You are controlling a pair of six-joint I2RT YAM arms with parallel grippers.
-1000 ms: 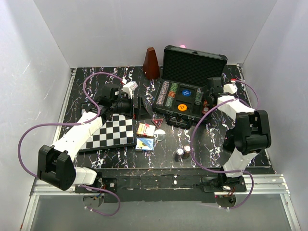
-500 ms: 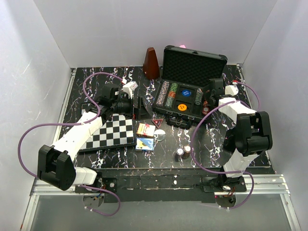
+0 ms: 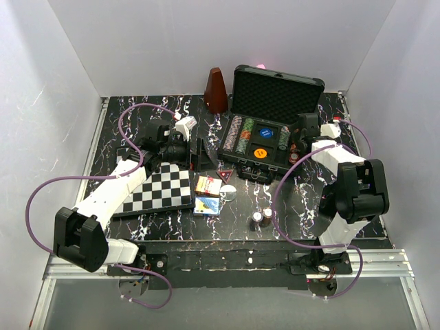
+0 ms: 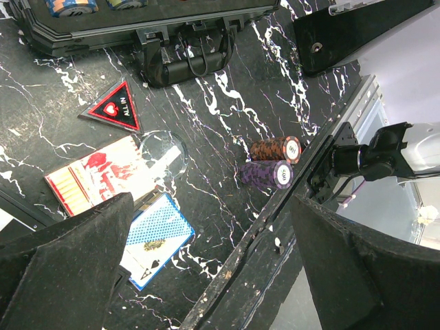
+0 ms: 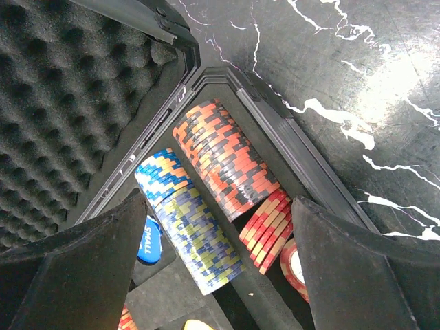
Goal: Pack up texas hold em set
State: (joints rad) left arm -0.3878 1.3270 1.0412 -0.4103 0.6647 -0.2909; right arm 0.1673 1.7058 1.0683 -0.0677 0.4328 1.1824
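Two packs, a red cardboard card box and a blue cardboard card box, lie before the open black rectangular hard case. The left gripper hovers above them, spread and empty, seemingly ready to collect. At the case's right end, the right gripper hangs spread and empty over the striped chip rows.

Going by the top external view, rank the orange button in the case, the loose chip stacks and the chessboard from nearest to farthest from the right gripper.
Measured from the right gripper, over the right end of the case:
1. The orange button, inside the case, just to its left.
2. The loose chip stacks, in front of the case, toward the arm bases.
3. The chessboard, far across on the left side.
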